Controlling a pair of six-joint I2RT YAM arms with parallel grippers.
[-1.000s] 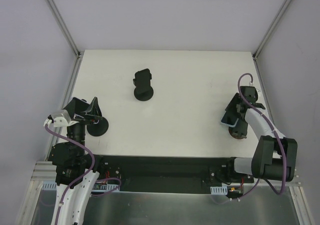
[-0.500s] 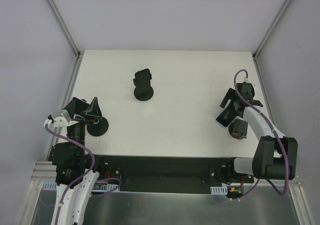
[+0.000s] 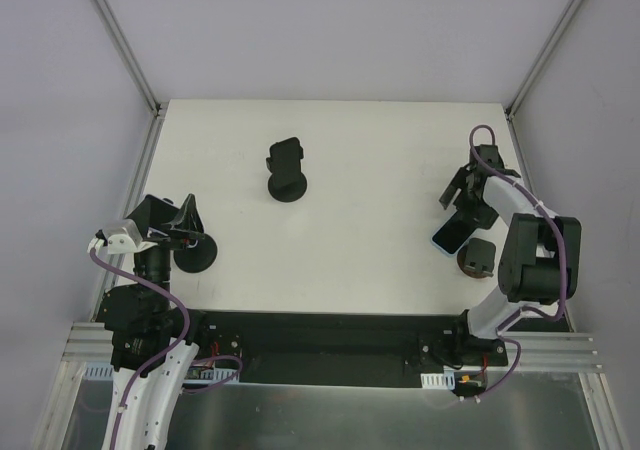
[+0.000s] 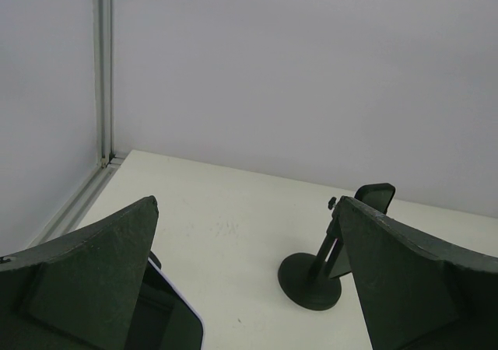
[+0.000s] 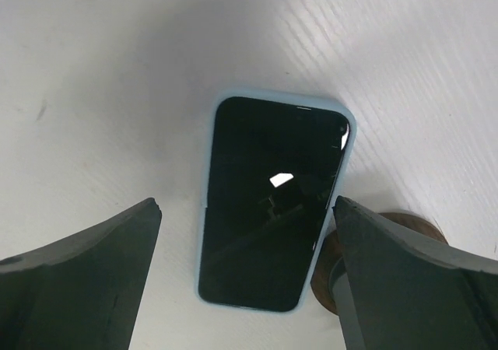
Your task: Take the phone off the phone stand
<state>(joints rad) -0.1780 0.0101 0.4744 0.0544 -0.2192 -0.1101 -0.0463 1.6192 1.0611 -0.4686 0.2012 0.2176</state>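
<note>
One white worktop (image 3: pixel 380 170) carried everything, with pale panels around it. Two arms rose from its near edge. The left arm (image 3: pixel 150 305) was folded up at the near left corner, and the right arm (image 3: pixel 528 260) reached forward along the right side.

Three stands stood well apart from one another. The middle stand (image 3: pixel 287 173) stood upright toward the far side, black, on a round base. The left stand (image 3: pixel 198 255) showed its round black base just beside the left tool (image 3: pixel 170 210). The phone stand (image 3: pixel 478 258) sat near the right edge, close by the right arm, and its round base looked brownish in the right wrist view.

The phone (image 3: pixel 451 233), in a light blue case, lay flat on the worktop with its dark screen up. It was off the phone stand and just beside the base, on the side toward the middle. Whether its corner touched the base could not be told.

The right tool (image 3: pixel 466 202) hung above the phone's far end, its fingers spread wide, one to each side of the phone and both apart from it.

The left tool was likewise spread wide, pinching nothing, and the middle stand showed between its fingers in the left wrist view. A dark slab (image 4: pixel 175 319) with a pale rim sat by the left finger, too cropped to name.
</note>
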